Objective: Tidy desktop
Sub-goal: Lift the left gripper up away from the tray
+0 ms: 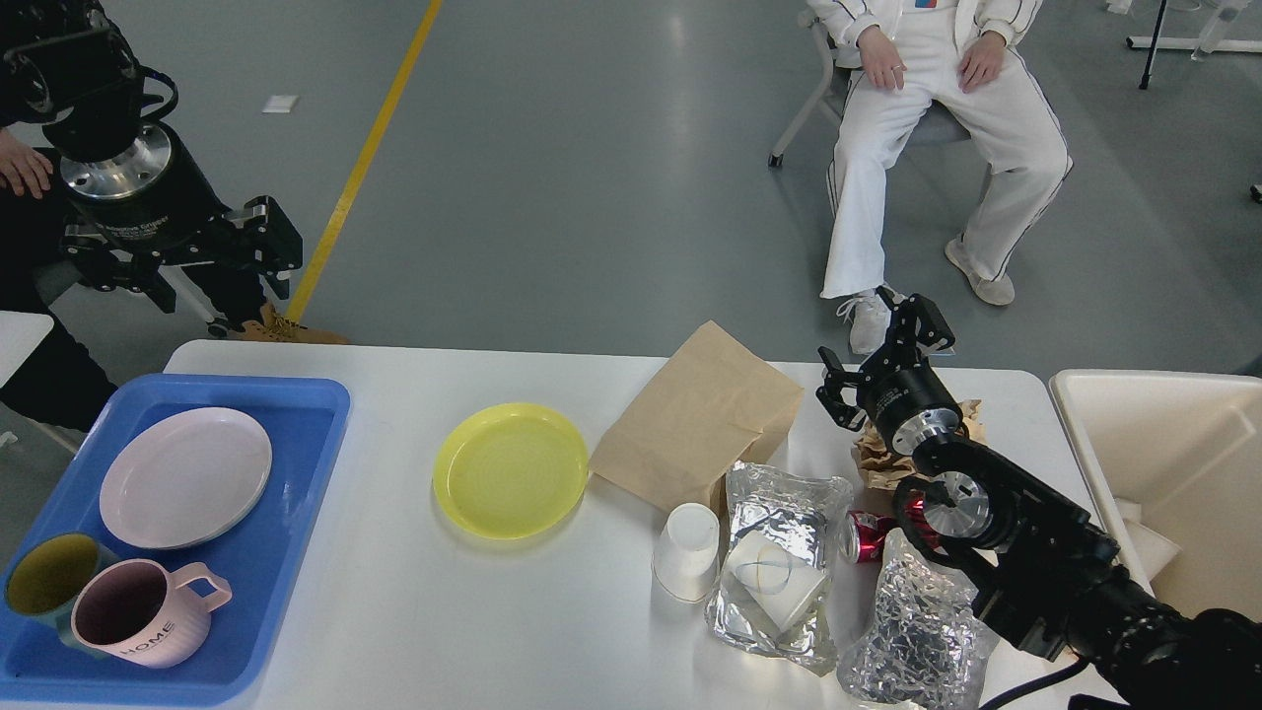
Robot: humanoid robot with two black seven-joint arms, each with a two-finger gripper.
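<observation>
While your right gripper (880,361) hangs with its fingers spread apart and nothing between them, it sits above the far right part of the desktop (444,631), which stretches out beneath it and away to its left. Just below that gripper, half hidden by its wrist, you have a crumpled brown paper wad (880,463); to the gripper's left, close by, lies a flat brown paper bag (700,419). Nearer to you than the gripper you can see a silver foil pouch (779,567), a white paper cup (687,552) standing upside down touching the pouch's left edge, a red can (868,537) partly hidden behind the arm, and a second crinkled foil bag (912,631). Well to the gripper's left is a yellow plate (511,469), and farther still a blue tray (296,444) holding a pale plate (185,476), a pink mug (148,611) and a green-lined cup (49,582). To the gripper's right stands a cream bin (1163,463). Your left gripper (271,247) is raised beyond the table's far left corner, well apart from everything; its fingers look parted, though the dark end-on angle makes that uncertain.
</observation>
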